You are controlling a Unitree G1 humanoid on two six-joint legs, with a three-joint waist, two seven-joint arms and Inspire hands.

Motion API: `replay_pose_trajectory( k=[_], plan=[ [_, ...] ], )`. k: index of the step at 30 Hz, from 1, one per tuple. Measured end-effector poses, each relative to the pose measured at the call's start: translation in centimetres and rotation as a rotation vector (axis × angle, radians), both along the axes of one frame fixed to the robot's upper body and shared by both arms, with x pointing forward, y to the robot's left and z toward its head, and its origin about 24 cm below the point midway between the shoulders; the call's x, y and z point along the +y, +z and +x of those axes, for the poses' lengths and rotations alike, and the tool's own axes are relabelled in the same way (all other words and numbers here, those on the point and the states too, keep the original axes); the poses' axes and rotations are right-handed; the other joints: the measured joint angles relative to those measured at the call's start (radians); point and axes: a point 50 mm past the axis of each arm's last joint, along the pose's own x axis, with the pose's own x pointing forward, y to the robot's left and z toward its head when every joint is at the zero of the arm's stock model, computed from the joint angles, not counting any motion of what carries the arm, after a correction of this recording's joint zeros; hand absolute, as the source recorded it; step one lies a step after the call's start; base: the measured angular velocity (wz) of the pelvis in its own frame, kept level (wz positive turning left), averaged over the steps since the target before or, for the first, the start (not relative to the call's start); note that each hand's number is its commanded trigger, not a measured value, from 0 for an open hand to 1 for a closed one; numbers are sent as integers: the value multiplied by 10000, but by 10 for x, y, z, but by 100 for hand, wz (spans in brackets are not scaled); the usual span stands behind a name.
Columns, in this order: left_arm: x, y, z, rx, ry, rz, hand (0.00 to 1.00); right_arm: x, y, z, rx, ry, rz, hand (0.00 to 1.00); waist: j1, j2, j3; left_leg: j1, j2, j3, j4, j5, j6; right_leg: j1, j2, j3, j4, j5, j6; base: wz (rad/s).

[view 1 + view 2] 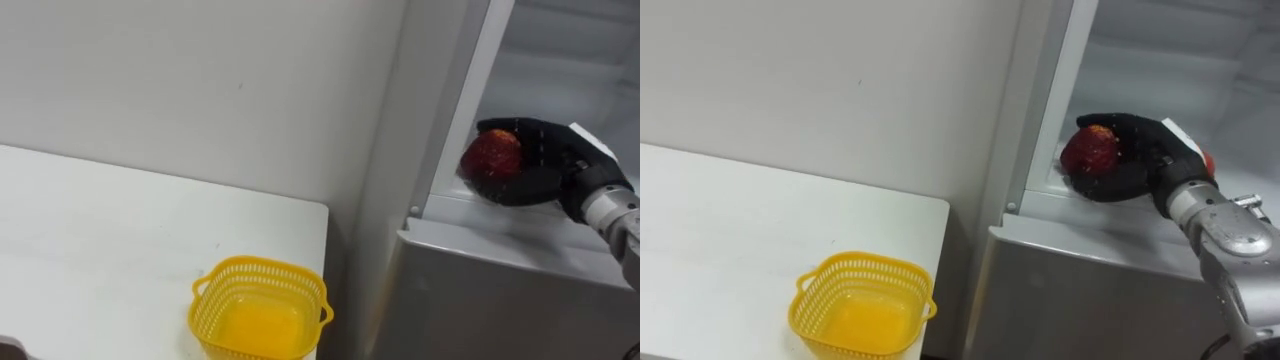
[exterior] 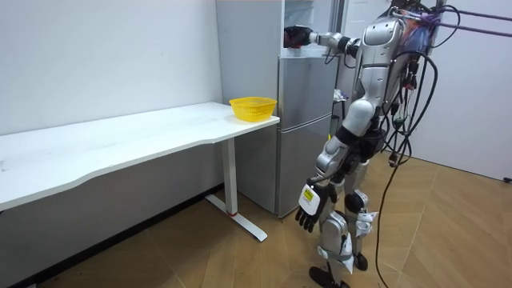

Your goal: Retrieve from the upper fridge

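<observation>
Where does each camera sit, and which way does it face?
Left eye view: on the head, looking down at yellow basket, white table, open upper fridge; right hand closes around a red fruit.
Right eye view: beside it, same scene.
Room view: across the room, facing the whole robot; left hand hangs.
All share basket and fridge.

So there's a long white table (image 1: 120, 240) pushed up against a plain light wall (image 1: 200, 80). Its far end sits just beside the fridge (image 2: 304, 120). A little yellow plastic basket (image 1: 215, 325) with mesh sides and two small handles sits upright on that end, close to the corner. The table stands on a white leg (image 2: 232, 180) with a flat foot, on a wood-pattern floor (image 2: 200, 256).
</observation>
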Motion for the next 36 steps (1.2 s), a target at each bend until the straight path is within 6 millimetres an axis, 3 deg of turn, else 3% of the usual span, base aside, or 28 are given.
replay_pose_trajectory(
  k=[12,15,18,19,22,23,27,36],
  plan=[
    [1,1,3,-158,11,61,0,1,7,0,-306,-83,214,100,-58,43,15,-46,4,49,-68,1,2,-103,3,2,-2,1,2,-1],
    [-1,0,5,-172,-159,131,0,3,8,0,-396,-170,315,100,-87,138,26,-87,2,50,-55,1,2,-136,5,15,-8,3,2,0],
    [-2,0,7,-268,-199,206,0,7,10,0,-580,-274,300,100,-75,308,-30,-99,5,76,-57,4,1,-150,9,31,-8,3,2,0],
    [-2,0,7,-315,-164,234,0,10,11,0,-661,-169,317,100,-70,348,-69,-94,3,66,-57,4,2,-142,8,23,-7,3,2,0],
    [-2,0,7,-319,-165,258,0,22,14,-3,-1065,-44,235,100,-83,539,-45,-101,-4,70,-63,9,3,-145,0,18,-8,2,3,0],
    [-1,0,6,-292,-155,269,0,24,14,-6,-1181,2,223,100,-75,589,-74,-96,-1,70,-68,10,2,-144,1,12,-8,1,4,0],
    [-1,0,5,-328,-122,312,0,31,13,-11,-1447,-13,257,100,-134,609,-83,-95,2,74,-68,17,-6,-157,3,26,-9,1,4,0],
    [-5,-1,6,-709,-262,432,0,68,1,-46,-2840,-32,-91,100,-263,630,-61,-56,12,153,-107,13,-3,-125,-2,74,9,1,4,-2]
  ],
)
